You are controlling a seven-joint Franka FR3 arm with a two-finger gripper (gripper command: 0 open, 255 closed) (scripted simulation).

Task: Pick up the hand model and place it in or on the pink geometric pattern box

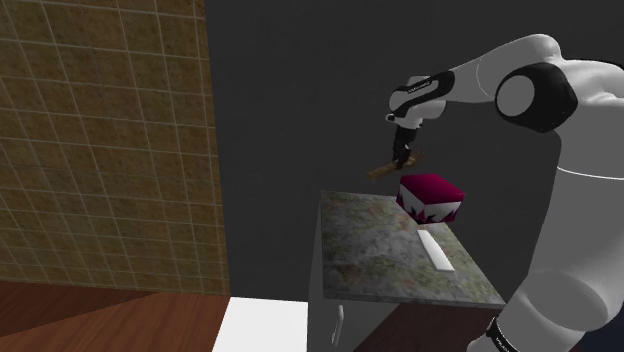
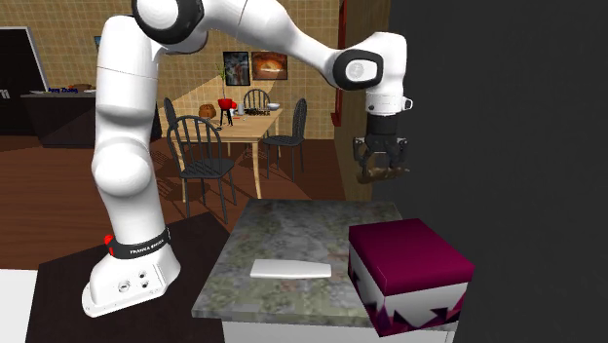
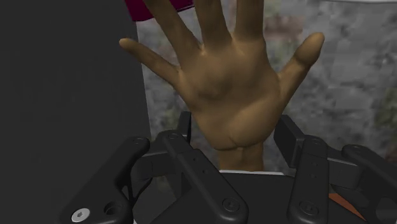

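The hand model is a brown open hand with spread digits; my gripper is shut on its wrist. In the shoulder view the gripper holds the hand model in the air, just above and to the left of the box. The box has a dark magenta top and white zigzag sides and stands at the far end of the stone-topped counter. From the second exterior view, the gripper with the hand model hangs above the counter, behind the box.
A flat white slab lies on the counter near the stand; it shows as well in the second exterior view as a white slab. A dark wall rises behind the counter. A dining table with chairs stands far off.
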